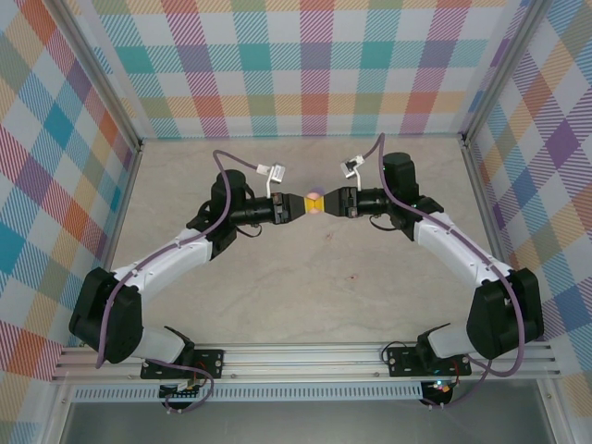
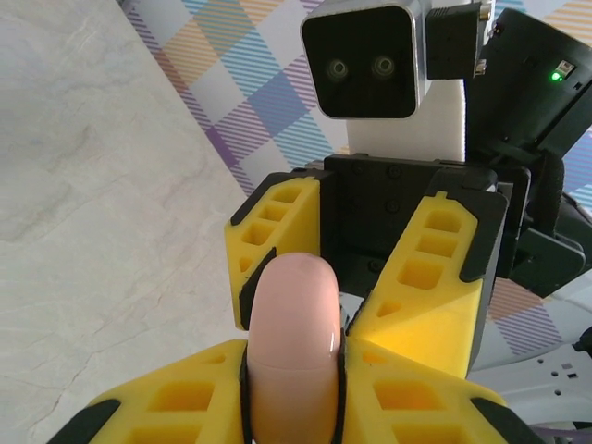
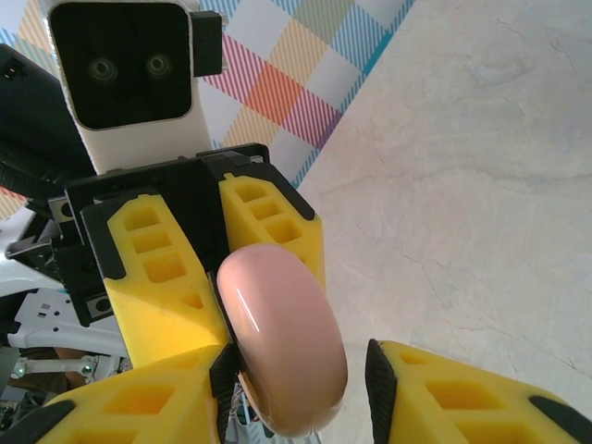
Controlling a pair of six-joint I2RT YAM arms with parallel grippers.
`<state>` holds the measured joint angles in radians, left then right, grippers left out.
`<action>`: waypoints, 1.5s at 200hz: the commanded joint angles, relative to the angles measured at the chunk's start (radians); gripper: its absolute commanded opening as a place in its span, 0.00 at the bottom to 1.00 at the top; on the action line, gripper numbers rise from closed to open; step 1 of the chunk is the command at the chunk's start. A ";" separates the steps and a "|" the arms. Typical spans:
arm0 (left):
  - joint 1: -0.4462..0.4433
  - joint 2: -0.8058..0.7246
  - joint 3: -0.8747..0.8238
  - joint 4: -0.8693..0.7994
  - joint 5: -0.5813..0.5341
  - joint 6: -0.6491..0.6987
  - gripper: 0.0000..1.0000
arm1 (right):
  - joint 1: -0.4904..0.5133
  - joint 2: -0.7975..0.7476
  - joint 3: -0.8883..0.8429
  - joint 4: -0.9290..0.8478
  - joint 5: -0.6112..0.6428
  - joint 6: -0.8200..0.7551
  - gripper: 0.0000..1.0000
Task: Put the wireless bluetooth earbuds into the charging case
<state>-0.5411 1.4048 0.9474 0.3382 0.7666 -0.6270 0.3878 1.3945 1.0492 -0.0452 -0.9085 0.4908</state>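
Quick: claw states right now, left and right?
Left claw: closed on the pink charging case.
Right claw: open, jaws spread around the case, not clamping it.

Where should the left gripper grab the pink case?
Across its two broad faces, coming end-on from the left, as the left gripper is clamped now. The case is a smooth, rounded pebble shape: the broad faces give a seated grip, while the curved rim would likely slip out.
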 commanded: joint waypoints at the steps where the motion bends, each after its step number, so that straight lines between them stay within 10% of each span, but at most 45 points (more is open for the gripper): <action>1: -0.037 -0.015 0.029 -0.063 0.046 0.061 0.25 | 0.021 -0.041 0.049 0.005 -0.015 -0.047 0.43; 197: -0.035 -0.042 0.031 -0.057 0.121 0.069 0.42 | 0.019 -0.054 0.083 -0.042 -0.070 -0.095 0.22; 300: -0.040 -0.039 0.024 -0.037 0.120 0.054 0.23 | 0.019 -0.049 0.096 -0.054 -0.048 -0.094 0.29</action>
<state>-0.5491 1.3769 0.9672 0.2897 0.8555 -0.5865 0.3912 1.3640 1.1019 -0.1291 -0.9607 0.4038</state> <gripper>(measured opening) 0.265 0.267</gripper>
